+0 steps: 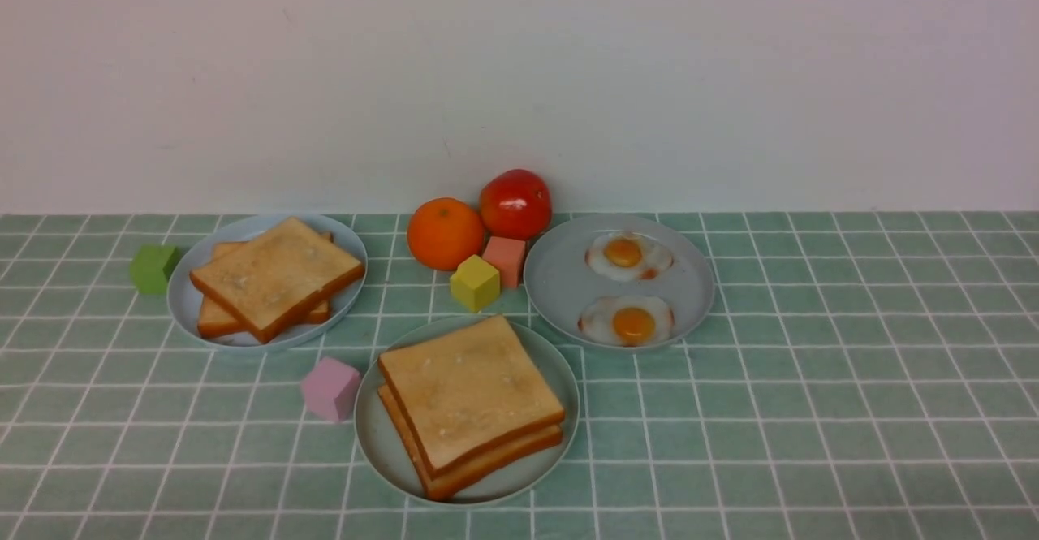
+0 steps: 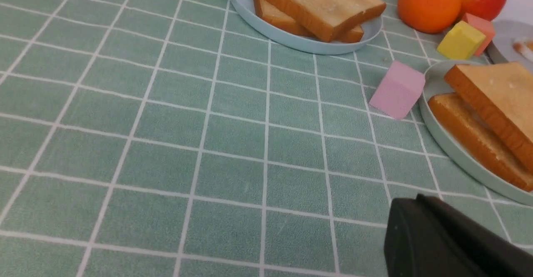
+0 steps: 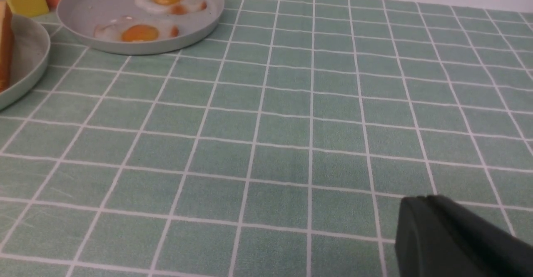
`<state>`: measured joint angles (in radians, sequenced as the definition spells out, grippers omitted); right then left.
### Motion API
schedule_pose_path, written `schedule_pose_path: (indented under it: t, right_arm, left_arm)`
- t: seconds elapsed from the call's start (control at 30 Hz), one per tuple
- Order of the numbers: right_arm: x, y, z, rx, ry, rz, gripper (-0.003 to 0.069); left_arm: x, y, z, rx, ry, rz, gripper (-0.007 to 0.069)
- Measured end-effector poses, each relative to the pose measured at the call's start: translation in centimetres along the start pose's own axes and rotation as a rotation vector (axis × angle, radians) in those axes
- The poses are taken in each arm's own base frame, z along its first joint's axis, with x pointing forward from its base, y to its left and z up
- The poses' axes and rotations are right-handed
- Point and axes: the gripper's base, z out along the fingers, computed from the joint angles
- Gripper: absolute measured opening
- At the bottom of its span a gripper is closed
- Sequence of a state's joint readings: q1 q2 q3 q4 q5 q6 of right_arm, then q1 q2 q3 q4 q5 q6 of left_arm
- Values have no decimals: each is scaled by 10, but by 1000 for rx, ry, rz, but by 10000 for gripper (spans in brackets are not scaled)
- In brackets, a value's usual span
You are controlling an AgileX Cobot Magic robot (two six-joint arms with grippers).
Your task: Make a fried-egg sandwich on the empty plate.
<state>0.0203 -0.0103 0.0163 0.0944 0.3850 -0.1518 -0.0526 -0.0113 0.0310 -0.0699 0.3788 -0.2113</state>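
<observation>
The sandwich plate [image 1: 519, 483] lies at the front, the toast plate [image 1: 183, 317] behind it to the left and the egg plate [image 1: 702, 300] behind it to the right. On the sandwich plate, an upper toast slice [image 1: 471, 390] rests above a lower toast slice [image 1: 495, 463]. Two crossed toast slices [image 1: 278, 276] lie stacked on the toast plate. On the egg plate, one fried egg [image 1: 629, 256] sits behind another fried egg [image 1: 625, 321]. Just left of the toast plate stands a cube [image 1: 154, 270]; a faceted block [image 1: 330, 390] sits just left of the sandwich plate. Between the two rear plates, an orange [image 1: 445, 234] lies left of a tomato [image 1: 516, 205], with two small blocks [image 1: 489, 272] before them.
</observation>
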Motion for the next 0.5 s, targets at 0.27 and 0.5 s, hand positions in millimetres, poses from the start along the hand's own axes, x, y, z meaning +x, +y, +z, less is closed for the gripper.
schedule_pose_path:
  t: [0.27, 0.5]
  right_arm:
    - [0, 0, 0, 0, 0, 0, 20]
    - [0, 0, 0, 0, 0, 0, 28]
  left_arm:
    - [0, 0, 0, 0, -2, -2, -13]
    - [0, 0, 0, -1, -2, -3, -13]
